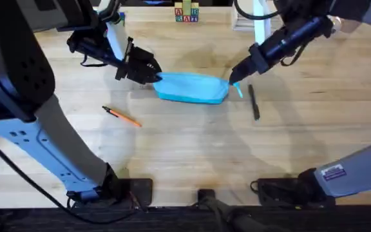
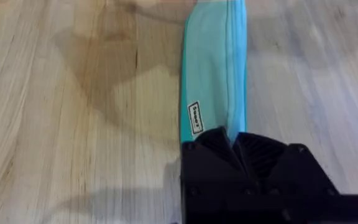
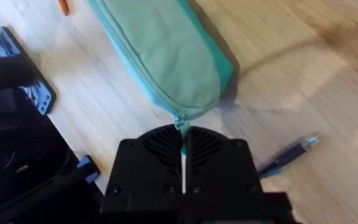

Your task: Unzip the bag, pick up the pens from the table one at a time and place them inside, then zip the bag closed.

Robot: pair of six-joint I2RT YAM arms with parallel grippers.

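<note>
light-blue fabric bag (image 1: 192,87) lying lengthwise across the middle of the wooden table (image 1: 192,148), zipper along its top, seemingly closed. gripped at both ends. left gripper (image 1: 152,73) at the bag's left end, black fingers pinched together on the fabric there; in the left wrist view, the same gripper (image 2: 234,146) clamped on the near end of the bag (image 2: 213,81) right at the zipper seam, a small label on the fabric just beside the fingers. right gripper (image 1: 232,80) at the bag's right end, jaws narrow, closed on the small blue pull tab (image 1: 239,91) hanging off that end. in the right wrist view, right gripper (image 3: 183,146) with fingers nearly together and the pull tab (image 3: 180,122) caught between them, bag (image 3: 166,56) stretching away from it.

orange pen (image 1: 122,116) with a dark tip lying on the table in front of and left of the bag, well apart from it, angled; one orange end (image 3: 63,6) visible at the edge of the right wrist view. black pen (image 1: 254,102) lying just right of the bag's right end, near the right gripper, roughly pointing away from the arms' bases; also seen in the right wrist view (image 3: 288,155), on the table beside the fingers, not touching the bag. both pens outside the bag.

small stack of lettered blocks (image 1: 186,13) at the far edge of the table.
</note>
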